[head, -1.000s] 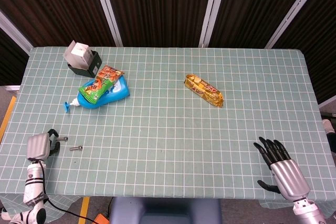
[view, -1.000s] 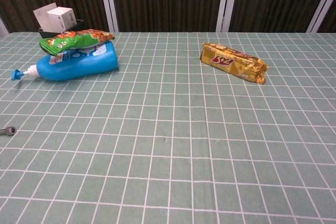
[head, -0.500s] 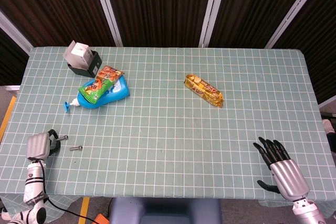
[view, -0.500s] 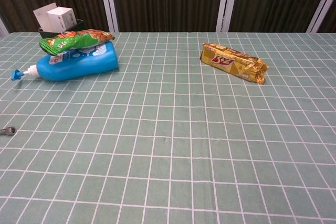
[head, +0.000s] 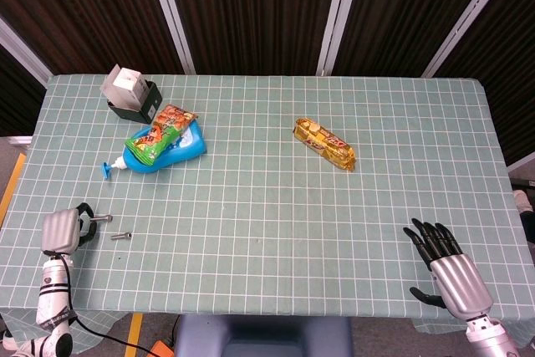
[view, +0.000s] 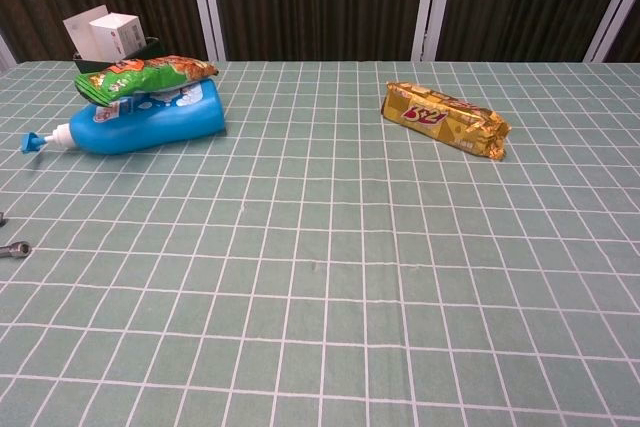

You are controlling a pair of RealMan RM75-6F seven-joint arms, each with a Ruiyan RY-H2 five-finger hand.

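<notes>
Green checked table (head: pixel 276 206) fills the view, dark slatted wall behind; right hand (head: pixel 443 267) hovers at the near right corner, fingers spread, holding nothing; left hand (head: pixel 63 230), curled at the near left edge, pinches one bolt (head: pixel 99 218), another bolt (head: pixel 121 236) just beside

Both hands are at the near edge of the counter (head: pixel 267 165), well apart at opposite corners. The left hand (head: pixel 63 231) is at the near left corner, back upward, its dark fingers (head: pixel 84 213) curled in. The right hand (head: pixel 447 269) is at the near right corner, its black fingers (head: pixel 430 238) spread apart and stretched out over the counter, holding nothing.
</notes>
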